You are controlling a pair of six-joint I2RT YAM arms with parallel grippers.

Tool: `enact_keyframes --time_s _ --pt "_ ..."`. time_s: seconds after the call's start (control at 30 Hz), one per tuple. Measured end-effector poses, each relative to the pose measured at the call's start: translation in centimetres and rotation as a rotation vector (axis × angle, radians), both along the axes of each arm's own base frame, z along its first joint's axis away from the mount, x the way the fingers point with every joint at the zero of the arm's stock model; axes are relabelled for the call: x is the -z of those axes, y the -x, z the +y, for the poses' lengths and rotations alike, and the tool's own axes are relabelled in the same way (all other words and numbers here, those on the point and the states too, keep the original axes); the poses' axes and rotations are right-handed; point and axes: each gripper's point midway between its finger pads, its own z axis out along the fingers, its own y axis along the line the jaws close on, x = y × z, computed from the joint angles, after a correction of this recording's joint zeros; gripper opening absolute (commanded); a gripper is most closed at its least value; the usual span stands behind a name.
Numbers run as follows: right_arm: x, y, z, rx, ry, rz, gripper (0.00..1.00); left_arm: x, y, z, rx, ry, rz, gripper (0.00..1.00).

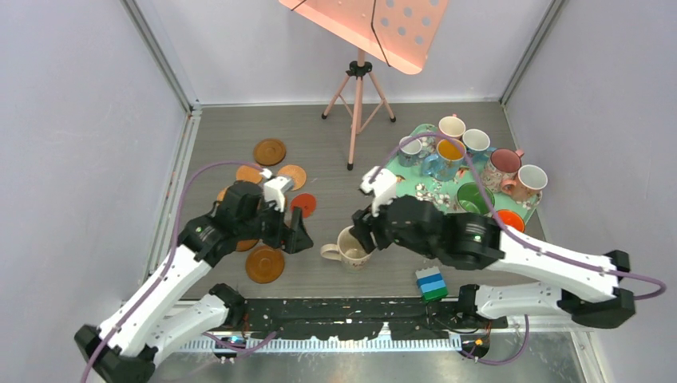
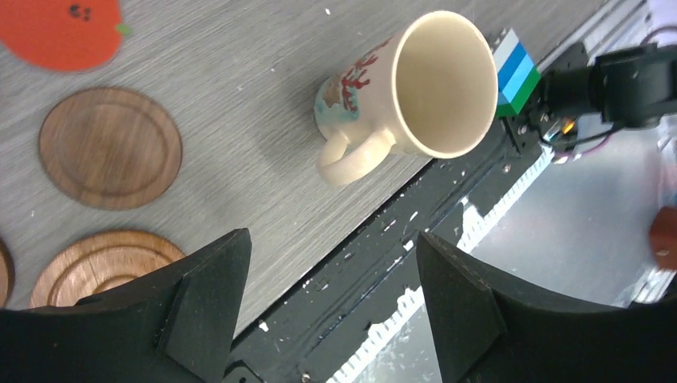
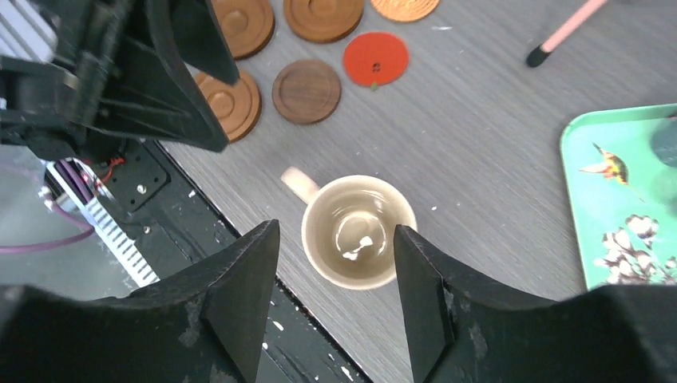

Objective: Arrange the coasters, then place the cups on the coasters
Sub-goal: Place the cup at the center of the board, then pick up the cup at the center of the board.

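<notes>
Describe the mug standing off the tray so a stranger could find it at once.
Look at the grey wood-grain table and follow its near edge to the middle. There a cream ceramic mug with a red and teal print stands upright. It alone sits on bare tabletop; the other mugs crowd the mint floral tray.

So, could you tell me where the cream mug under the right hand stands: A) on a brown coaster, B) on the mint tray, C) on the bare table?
C: the cream mug stands on bare grey table, apart from the nearest brown coaster and the mint tray.
</notes>
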Motion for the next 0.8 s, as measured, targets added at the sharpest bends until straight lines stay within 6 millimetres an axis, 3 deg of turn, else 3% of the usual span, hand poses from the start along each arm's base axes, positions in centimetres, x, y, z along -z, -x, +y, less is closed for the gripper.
enact_keyframes --time_s 0.2,0.47,0.6,0.8 --pt "-3.1 -0.2 -5.2 0.093 -0.126 -0.09 0.61 0.8 -0.6 -3.1 0.184 -0.085 -0.027 0.79" --pt "-5.1 -0.3 -11.5 0.211 -0.264 -0.177 0.61 2.1 -1.9 -4.7 0.37 -0.137 -0.129 0.77" --pt "-5.6 -0.5 -12.8 0.247 -0.283 -0.195 0.61 1.8 -1.9 -5.8 0.493 -0.123 -0.221 0.76" --pt "-4.3 -0.6 -13.5 0.264 -0.247 -0.197 0.61 3.1 -1.2 -7.6 0.669 -0.156 -0.307 0.7"
